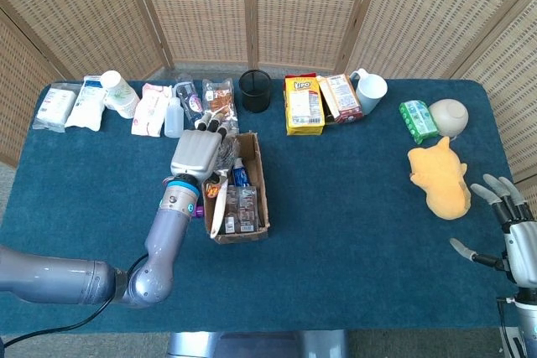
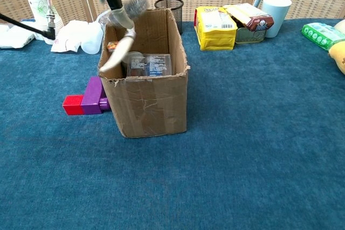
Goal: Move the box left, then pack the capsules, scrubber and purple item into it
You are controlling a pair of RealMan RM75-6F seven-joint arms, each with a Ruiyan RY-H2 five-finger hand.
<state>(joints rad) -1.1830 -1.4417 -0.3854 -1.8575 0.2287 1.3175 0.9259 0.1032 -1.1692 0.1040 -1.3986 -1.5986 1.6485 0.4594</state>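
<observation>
The cardboard box (image 1: 262,199) (image 2: 151,100) stands open left of the table's middle. Inside it lies a clear capsule pack (image 2: 149,65) (image 1: 244,208). The scrubber (image 2: 122,40) (image 1: 216,207), with a white handle and grey bristles, leans in the box against its left wall, head up. My left hand (image 1: 198,153) hovers over the box's far left corner, open and holding nothing. The purple item (image 2: 94,95) (image 1: 198,210) lies on the cloth against the box's left side, joined to a red block (image 2: 73,104). My right hand (image 1: 504,225) waits at the table's right edge, fingers spread, holding nothing.
Along the back stand white packets (image 1: 75,106), a small bottle (image 1: 173,116), a black mesh cup (image 1: 255,90), a yellow snack bag (image 1: 304,105) and a mug (image 1: 370,88). A green pack (image 1: 417,120), a bowl (image 1: 449,115) and a yellow plush toy (image 1: 441,180) sit at the right.
</observation>
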